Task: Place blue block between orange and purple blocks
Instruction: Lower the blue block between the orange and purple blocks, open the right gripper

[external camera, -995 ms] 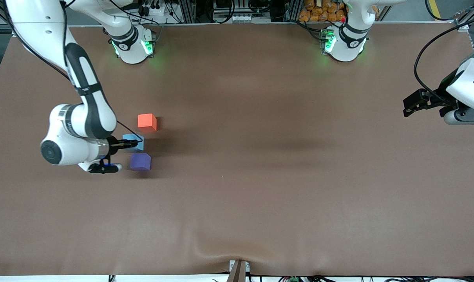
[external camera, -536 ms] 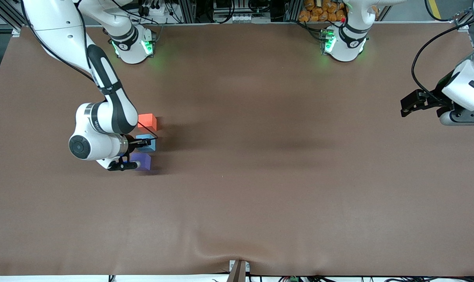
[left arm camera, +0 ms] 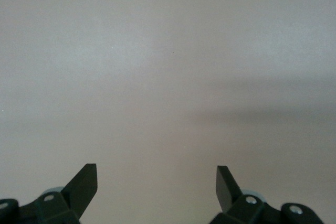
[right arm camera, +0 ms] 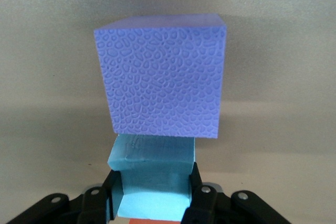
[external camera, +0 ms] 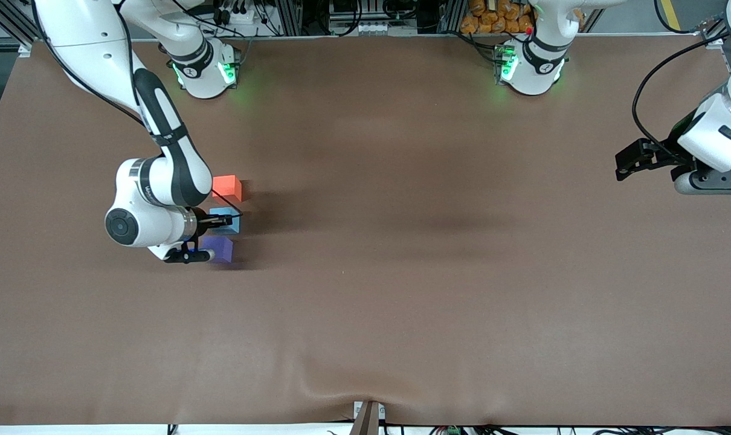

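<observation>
Table (external camera: 438, 290) is lying under your two arms. Left arm is waiting over table edge at its own end, well apart from blue block, with left gripper (external camera: 623, 164) spread wide over bare surface. Right gripper (external camera: 220, 222) is pinching blue block (external camera: 228, 221) between its fingers (right arm camera: 202, 195), low at the table. Orange block (external camera: 228, 187) is sitting just beside blue block, farther from front camera. Purple block (external camera: 221, 248) is sitting just beside blue block, nearer to front camera. You are seeing blue block lined up between them.

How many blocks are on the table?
3, in a row toward the right arm's end: orange block farthest from the front camera, blue block in the middle, purple block nearest. None looks hidden.
</observation>
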You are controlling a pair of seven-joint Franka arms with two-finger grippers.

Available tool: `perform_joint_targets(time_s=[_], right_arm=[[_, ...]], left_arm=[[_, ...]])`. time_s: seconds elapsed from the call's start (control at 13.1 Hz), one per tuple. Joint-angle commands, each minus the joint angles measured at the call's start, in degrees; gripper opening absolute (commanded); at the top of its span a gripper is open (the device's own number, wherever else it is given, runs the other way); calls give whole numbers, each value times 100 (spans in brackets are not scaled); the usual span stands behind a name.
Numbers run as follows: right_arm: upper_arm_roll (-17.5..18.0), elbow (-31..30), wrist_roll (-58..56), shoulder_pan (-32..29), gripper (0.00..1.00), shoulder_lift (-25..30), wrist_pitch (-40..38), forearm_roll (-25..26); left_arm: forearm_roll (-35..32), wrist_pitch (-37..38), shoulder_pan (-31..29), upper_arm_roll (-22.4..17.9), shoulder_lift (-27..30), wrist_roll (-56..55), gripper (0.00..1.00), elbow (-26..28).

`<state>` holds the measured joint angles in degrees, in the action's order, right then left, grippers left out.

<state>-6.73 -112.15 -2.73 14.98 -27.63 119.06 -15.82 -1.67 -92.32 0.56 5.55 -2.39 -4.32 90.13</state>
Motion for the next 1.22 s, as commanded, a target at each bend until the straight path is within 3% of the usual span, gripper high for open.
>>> perform_joint_targets(time_s=[0.0,0.15,0.38,0.54,0.69,0.84,0.99,1.15], right_arm=[[5,-158,97,-39,58,39,91,-9],[5,-149,97,-65,100,65,91,-9],[-13,-62,97,-83,100,240,-162,0],[-22,375,89,-292,100,459,-810,9],[-65,1506,150,-539,100,539,-2169,79],[-215,2519,106,-733,100,592,-2947,175],[-356,2760,62,-742,100,986,-2933,937],[-365,2682,54,-760,100,1521,-2915,1361]], left_arm=[[97,-58,-30,25,28,62,100,31],[97,-58,-30,25,28,62,100,31],[97,-58,-30,25,37,62,100,31],[97,-58,-30,25,37,71,100,40],[97,-58,-30,25,37,62,100,49],[97,-58,-30,25,37,62,100,49],[97,-58,-39,25,37,62,100,40],[97,-58,-39,25,45,71,100,40]])
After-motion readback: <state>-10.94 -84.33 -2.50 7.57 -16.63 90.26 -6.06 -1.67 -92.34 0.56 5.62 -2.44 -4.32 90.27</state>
